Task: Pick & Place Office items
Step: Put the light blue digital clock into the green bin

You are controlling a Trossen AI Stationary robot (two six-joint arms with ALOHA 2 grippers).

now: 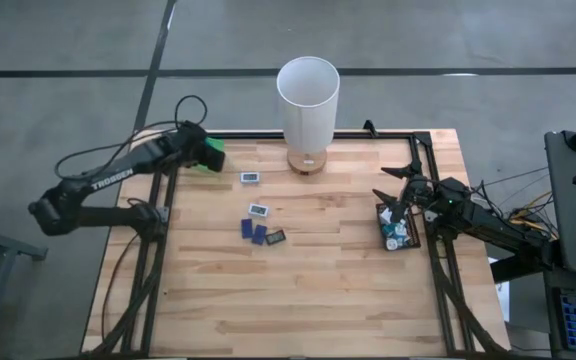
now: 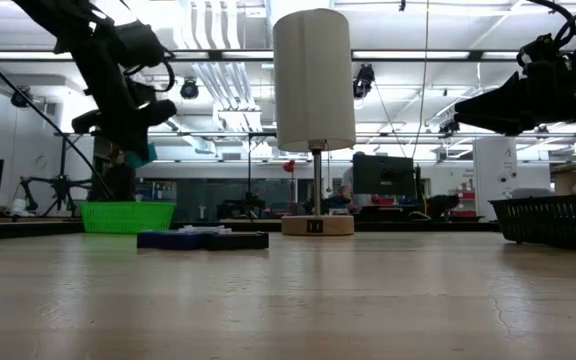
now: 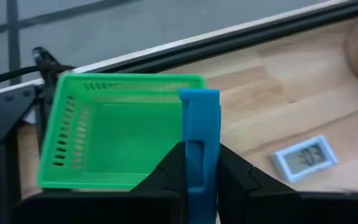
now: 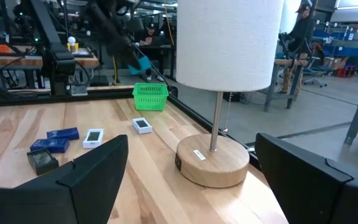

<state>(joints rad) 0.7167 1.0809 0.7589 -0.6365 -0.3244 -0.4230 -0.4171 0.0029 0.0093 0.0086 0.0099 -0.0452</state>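
Observation:
My left gripper (image 3: 199, 167) is shut on a flat blue office item (image 3: 199, 118) and hangs above the green basket (image 3: 110, 134) at the table's far left corner (image 1: 211, 158). In the low view it (image 2: 136, 140) is well above the basket (image 2: 128, 216). Other office items lie flat mid-table: a white one (image 1: 251, 177), another white one (image 1: 259, 210), two dark blue ones (image 1: 252, 231) and a dark one (image 1: 276, 237). My right gripper (image 1: 400, 195) stands open at the table's right side, above the black tray (image 1: 381, 232), holding nothing. My left gripper pinches the blue item's two flat faces (image 3: 199, 158) between its two fingers. The fingers slant down from the table's left side. The item stands on edge and sticks out past the fingertips, lifted clear above the basket.
A lamp with a tall white shade (image 1: 308, 92) and round wooden base (image 4: 212, 160) stands at the far middle. The black tray at the right holds several small pieces (image 1: 398, 234). Bare wood lies toward the near edge. People and workshop gear show beyond the table.

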